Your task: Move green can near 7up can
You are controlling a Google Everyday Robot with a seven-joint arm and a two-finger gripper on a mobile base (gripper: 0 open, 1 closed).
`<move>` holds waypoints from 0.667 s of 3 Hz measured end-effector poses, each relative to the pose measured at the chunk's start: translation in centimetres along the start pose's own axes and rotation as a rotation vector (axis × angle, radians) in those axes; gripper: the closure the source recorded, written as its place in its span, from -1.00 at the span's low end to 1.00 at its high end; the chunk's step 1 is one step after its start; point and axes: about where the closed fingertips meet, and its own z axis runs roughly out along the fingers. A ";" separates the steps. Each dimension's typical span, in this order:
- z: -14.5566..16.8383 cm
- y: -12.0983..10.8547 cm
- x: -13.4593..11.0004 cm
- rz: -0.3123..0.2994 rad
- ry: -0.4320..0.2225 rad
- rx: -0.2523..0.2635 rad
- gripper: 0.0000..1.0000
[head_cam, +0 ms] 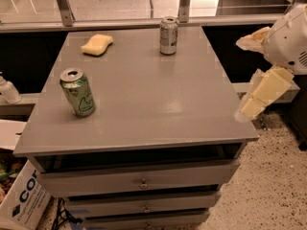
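**Two cans, well apart**

Green can (pixel 77 93): yellow-green, pale swirls, silver top. Upright near the desk's left edge, toward the front. 7up can (pixel 168 36): silver-grey, green band, upright at the far edge. Gripper (pixel 254 104): off the right edge.

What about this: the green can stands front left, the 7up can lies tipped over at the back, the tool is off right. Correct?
One error: the camera view shows the 7up can standing upright at the back. The green can front left and the tool off right are correct.
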 end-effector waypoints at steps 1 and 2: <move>2.9 -0.3 -1.7 -0.010 -0.135 -0.044 -1.00; 5.6 -0.5 -3.2 0.011 -0.274 -0.103 -1.00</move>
